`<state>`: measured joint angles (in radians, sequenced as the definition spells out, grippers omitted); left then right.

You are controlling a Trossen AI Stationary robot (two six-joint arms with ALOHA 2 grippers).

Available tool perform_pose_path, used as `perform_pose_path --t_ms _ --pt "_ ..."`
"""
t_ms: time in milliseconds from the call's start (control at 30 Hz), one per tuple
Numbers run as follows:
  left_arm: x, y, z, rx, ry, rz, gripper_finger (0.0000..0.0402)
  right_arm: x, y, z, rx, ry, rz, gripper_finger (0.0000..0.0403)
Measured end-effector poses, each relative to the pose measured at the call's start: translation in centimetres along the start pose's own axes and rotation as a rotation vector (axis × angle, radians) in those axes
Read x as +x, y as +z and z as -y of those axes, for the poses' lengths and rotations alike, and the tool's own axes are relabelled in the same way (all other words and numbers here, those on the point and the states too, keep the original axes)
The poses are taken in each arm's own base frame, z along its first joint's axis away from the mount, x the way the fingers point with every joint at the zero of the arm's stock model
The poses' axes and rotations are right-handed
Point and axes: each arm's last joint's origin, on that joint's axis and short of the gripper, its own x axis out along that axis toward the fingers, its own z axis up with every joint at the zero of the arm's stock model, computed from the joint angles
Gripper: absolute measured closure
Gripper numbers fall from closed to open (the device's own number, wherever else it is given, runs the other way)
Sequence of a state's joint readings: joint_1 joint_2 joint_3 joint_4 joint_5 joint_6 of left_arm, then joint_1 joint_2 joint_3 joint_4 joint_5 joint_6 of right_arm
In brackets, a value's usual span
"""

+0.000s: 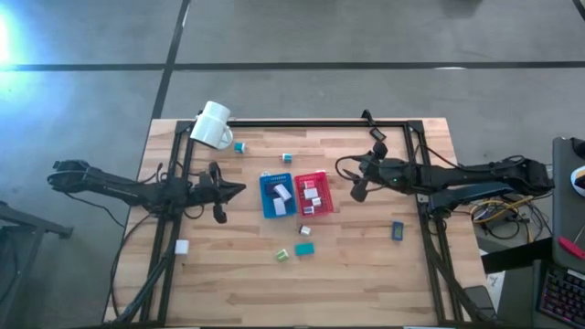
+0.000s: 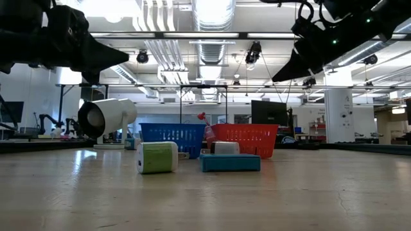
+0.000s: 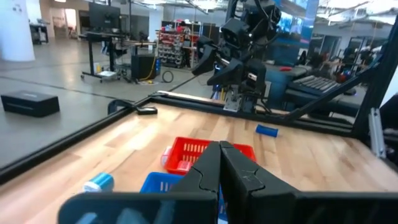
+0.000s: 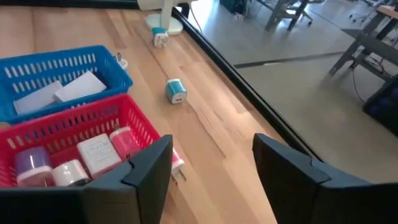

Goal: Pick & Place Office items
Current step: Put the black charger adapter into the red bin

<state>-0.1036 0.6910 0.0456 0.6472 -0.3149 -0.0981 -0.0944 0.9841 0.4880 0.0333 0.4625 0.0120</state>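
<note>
Small office items lie scattered on the wooden table: a green block (image 1: 282,255), a teal block (image 1: 304,248), a white one (image 1: 181,246), a dark blue one (image 1: 398,230) and a teal block (image 4: 176,91) toward the far edge. More lie inside the blue tray (image 1: 265,196) and the red tray (image 1: 325,192) at mid-table. My left gripper (image 1: 239,188) hovers shut just left of the blue tray, pointing level toward it. My right gripper (image 4: 211,168) hangs open just right of the red tray, nothing between its fingers.
A white lamp-like device stands on its round base at the far left corner of the table. A dark frame rail (image 1: 311,122) runs along the table's far edge and down both sides. Bare wood lies near the front edge.
</note>
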Motion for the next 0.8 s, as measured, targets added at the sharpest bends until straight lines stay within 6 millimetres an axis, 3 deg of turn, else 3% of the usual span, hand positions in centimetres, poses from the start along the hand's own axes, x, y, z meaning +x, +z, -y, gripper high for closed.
perform_pose_path --t_ms 200,333,500,800 --pt "0.0 0.0 0.0 0.052 0.001 0.002 0.0394 -0.1 0.0 -0.1 -0.019 0.054 0.002 0.0170" --pt "0.0 0.2 0.0 0.079 0.002 0.010 0.0394 -0.2 0.2 -1.1 -0.071 0.366 0.045 0.0168" --pt "0.1 0.3 0.0 0.072 0.003 0.010 0.0394 -0.2 0.2 -3.4 -0.208 0.652 0.118 0.0167" --pt "0.1 0.4 0.1 0.033 0.003 0.016 0.0394 2.2 0.8 -8.5 -0.421 0.796 0.111 0.0163"
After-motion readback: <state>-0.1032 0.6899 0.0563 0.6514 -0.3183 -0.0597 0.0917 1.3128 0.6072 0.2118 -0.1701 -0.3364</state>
